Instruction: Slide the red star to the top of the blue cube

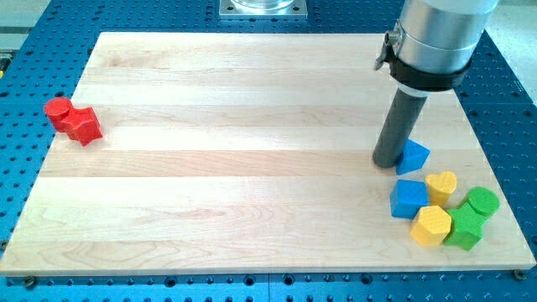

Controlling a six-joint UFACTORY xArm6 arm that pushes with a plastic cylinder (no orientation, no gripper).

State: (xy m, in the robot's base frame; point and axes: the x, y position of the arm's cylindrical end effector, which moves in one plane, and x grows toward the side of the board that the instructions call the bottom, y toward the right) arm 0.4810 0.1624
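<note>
The red star (85, 125) lies at the board's left edge, touching a red cylinder (59, 111) on its upper left. The blue cube (409, 199) sits at the lower right of the board. My tip (386, 163) rests on the board just above and left of the blue cube, touching the left side of a blue triangle block (414, 156). The tip is far to the right of the red star.
A yellow heart (441, 186), a yellow hexagon (431, 225), a green block (465, 228) and a green cylinder (482, 202) cluster right of the blue cube. The wooden board (235, 168) lies on a blue perforated table.
</note>
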